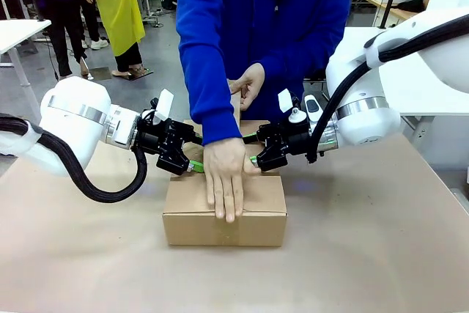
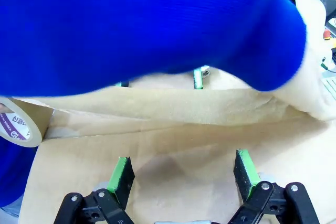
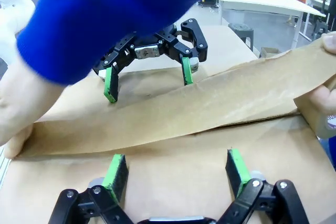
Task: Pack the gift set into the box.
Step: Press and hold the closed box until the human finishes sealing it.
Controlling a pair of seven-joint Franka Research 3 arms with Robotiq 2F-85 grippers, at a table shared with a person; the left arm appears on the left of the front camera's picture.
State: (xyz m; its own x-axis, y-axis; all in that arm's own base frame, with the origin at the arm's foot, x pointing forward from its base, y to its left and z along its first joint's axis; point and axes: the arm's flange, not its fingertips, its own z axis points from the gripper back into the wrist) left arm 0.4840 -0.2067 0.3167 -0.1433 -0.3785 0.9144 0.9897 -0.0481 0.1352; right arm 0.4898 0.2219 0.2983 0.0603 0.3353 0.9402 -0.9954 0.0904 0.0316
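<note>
The brown cardboard box (image 1: 220,229) stands mid-table with its flaps folded down, and the gift set is hidden inside. My left gripper (image 1: 192,165) is open, its green pads resting over the left side of the box top (image 2: 173,150). Opposite it, my right gripper (image 1: 255,160) is also open above the right side of the top (image 3: 173,150). In the right wrist view the left gripper (image 3: 147,80) faces mine across the seam. A strip of brown tape (image 3: 210,103) runs along that seam between the two grippers.
A person in a blue sleeve (image 1: 212,49) presses one hand (image 1: 226,177) flat on the box top and front edge. The other hand holds a roll of brown tape (image 2: 16,124) at the far end. Brown paper covers the table (image 1: 381,254).
</note>
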